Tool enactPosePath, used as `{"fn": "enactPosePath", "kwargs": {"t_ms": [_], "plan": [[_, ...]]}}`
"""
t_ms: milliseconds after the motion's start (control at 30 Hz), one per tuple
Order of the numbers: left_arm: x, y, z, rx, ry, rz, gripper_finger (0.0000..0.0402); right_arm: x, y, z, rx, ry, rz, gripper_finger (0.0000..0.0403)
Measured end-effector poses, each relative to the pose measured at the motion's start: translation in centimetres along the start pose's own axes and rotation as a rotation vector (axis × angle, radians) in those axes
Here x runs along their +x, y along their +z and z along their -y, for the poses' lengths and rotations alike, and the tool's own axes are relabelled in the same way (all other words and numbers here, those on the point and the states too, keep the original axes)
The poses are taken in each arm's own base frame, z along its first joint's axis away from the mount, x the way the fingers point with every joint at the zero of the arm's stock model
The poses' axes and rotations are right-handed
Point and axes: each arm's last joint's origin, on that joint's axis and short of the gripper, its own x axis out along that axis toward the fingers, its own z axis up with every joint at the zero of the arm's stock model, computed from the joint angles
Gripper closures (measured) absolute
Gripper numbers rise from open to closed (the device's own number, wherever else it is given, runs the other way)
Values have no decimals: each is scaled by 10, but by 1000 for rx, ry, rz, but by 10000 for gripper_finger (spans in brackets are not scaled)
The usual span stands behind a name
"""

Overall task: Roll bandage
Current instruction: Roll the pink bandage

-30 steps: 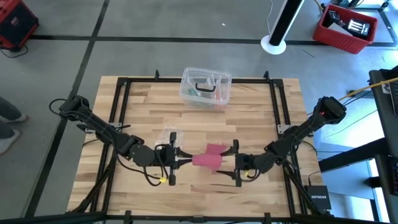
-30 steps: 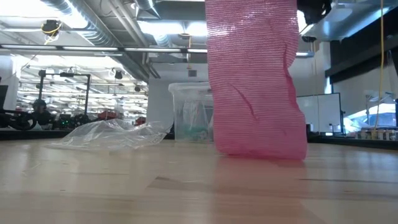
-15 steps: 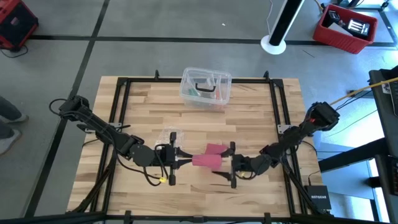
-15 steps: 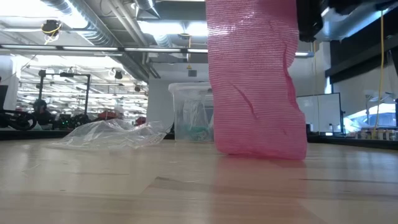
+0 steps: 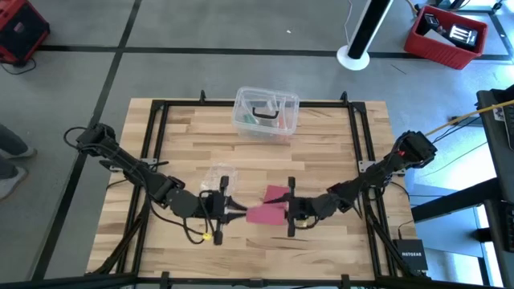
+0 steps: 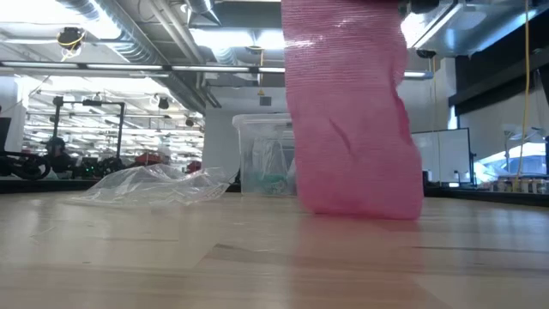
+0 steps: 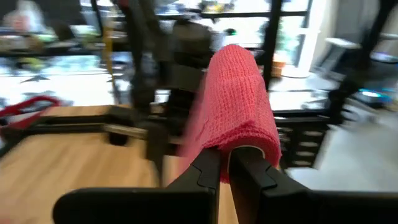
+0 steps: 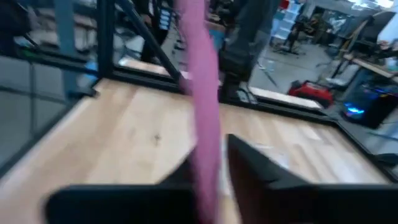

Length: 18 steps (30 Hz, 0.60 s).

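Note:
The pink bandage [image 5: 269,205] is partly wound into a roll [image 7: 239,99]. Its free strip [image 6: 352,129] hangs down from the roll, and the strip's lower end [image 6: 360,202] rests on the table. My left gripper [image 5: 234,211] is left of the roll and shut on it. My right gripper [image 5: 283,210] is right of it, level, with the hanging strip [image 8: 202,93] between its fingers. My left gripper pinches the roll's near end [image 7: 245,152] between its two shut fingers, coming level from the table's left. The roll stands out beyond the fingertips, in line with them and clear of the table, with the strip hanging from it. My right gripper comes level from the table's right and has the hanging strip [image 8: 208,158] between its fingers [image 8: 249,168], one on each flat face. The strip runs upright through the hold, below the roll.
A crumpled clear wrapper [image 5: 215,178] lies just beyond my left gripper. A clear plastic box [image 5: 266,112] stands at the table's far edge. A black frame [image 5: 353,136] runs round the wooden table.
My right gripper has gone toward the table's left, up to the hanging strip, and has rolled at the wrist. The roll and my left gripper have stayed in place. The strip's lower end stays on the table.

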Motion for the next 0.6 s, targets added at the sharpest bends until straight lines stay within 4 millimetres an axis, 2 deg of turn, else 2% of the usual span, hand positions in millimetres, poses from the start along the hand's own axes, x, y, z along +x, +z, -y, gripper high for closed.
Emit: {"fn": "enactPosePath", "kwargs": {"t_ms": [200,333,600], "plan": [[-8,-1,17,-21,-188,-10,389,-8,15,10,-93,-92,22,395],[-14,1,29,-31,-326,7,389,-10,19,17,-147,-164,5,394],[-29,7,50,-10,-478,81,389,-5,11,35,-171,-215,-87,400]]}}
